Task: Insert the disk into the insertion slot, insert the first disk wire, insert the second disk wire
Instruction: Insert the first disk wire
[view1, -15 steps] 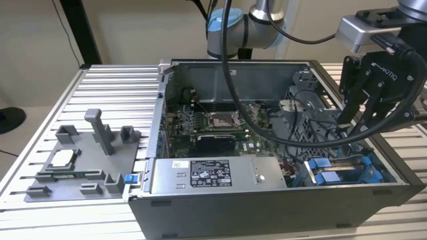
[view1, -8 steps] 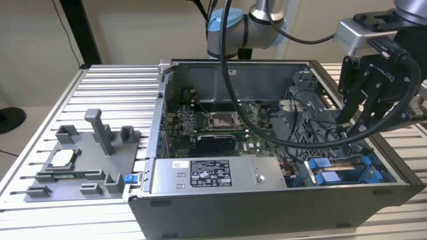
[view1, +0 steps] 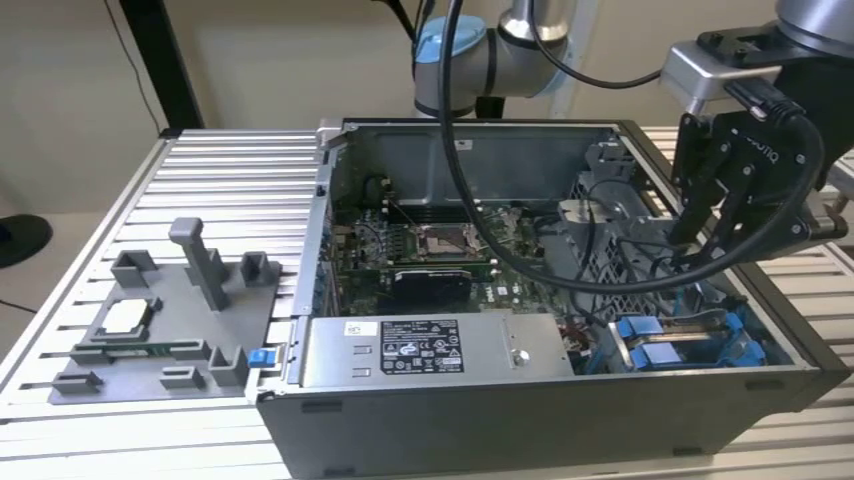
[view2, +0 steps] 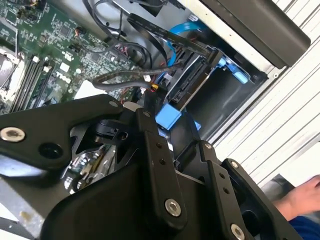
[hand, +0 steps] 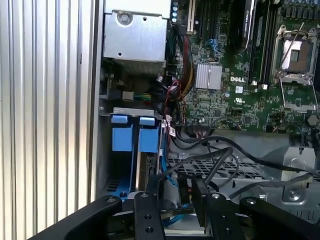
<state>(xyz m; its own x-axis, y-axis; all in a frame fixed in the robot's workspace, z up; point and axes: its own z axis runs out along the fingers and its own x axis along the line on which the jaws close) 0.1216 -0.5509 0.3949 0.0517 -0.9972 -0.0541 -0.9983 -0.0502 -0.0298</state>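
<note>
Black linkage gripper (hand: 177, 205) hangs nose-down inside the open dark grey computer case (view1: 534, 425), right over the drive end. It is spread and not pinching anything, though cables crowd its tip. Nearest to it are a thin blue flat cable (view2: 171, 45) and a bundle of black round cables (hand: 220, 150), both looping just beside the bay. The silver-grey disk in its bright blue plastic carrier frame (hand: 148, 137) sits down in the rectangular dark grey insertion slot (hand: 135, 111), with its carrier tab level with the neighbouring one.

My read: step one, disk in, looks done. Wire steps: can't confirm either connector is seated. The mating end is hidden behind the gripper, so I'd count both as outstanding.

Further out: green motherboard (hand: 225, 95), grey labelled power-supply box (view1: 414, 350), and the slatted aluminium tabletop (view1: 227, 170) under the case.
</note>
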